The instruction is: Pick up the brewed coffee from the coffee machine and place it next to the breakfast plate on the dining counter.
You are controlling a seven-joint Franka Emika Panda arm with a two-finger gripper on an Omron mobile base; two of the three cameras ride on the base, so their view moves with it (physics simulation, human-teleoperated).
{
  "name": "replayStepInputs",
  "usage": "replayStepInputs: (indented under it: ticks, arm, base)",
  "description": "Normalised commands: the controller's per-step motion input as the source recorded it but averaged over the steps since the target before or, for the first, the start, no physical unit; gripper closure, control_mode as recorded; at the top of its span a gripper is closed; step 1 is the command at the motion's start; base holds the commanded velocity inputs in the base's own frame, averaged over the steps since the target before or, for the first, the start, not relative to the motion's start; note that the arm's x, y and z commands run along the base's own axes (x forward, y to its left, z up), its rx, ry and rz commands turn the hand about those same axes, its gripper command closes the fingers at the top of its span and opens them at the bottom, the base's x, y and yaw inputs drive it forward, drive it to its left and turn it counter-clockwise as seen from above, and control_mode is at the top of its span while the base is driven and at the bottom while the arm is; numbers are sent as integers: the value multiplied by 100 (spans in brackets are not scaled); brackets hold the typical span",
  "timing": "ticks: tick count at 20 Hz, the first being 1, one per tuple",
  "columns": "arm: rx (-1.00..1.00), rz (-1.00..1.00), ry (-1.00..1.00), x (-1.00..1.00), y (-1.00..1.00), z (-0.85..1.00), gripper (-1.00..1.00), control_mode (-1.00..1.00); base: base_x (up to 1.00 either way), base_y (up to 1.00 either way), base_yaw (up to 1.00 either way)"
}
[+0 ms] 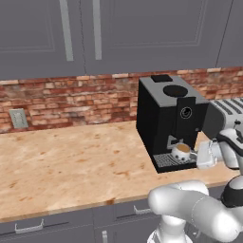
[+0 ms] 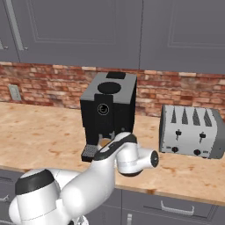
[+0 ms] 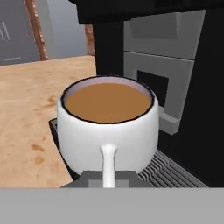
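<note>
A: Nearest item?
B: The brewed coffee [image 3: 108, 127], a round white mug; its thin side handle faces the hand camera. Light-brown liquid fills it almost to the rim.
A: Location?
B: On the grated drip tray [image 3: 175, 171] of the black coffee machine [image 1: 168, 114], on the wooden countertop [image 1: 71, 161] backed by red brick.
A: Jaws?
B: The gripper [image 1: 203, 154] sits just beside the mug; jaw spacing cannot be determined.
A: Adjacent equipment?
B: A silver toaster [image 2: 190, 131].

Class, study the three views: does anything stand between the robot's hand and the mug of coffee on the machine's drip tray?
Nothing visible does. The hand is right beside the mug on the coffee machine; in the hand view the mug's handle faces the camera with no object in front.
</note>
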Motion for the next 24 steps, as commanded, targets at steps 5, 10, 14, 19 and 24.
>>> replayStepInputs:
  ticks: [5,10,14,19,24]
  arm:
    - [-1,15,-1,-42,23,29,100,-100]
    - [-3,15,-5,-78,17,49,100,-100]
    - [-4,12,-3,-83,21,62,100,-100]
    - [-7,3,0,-36,32,76,100,-100]
    - [-8,0,0,-4,30,59,100,-100]
  base:
    - [0,0,0]
    - [0,0,0]
    - [0,0,0]
    - [0,0,0]
    - [0,0,0]
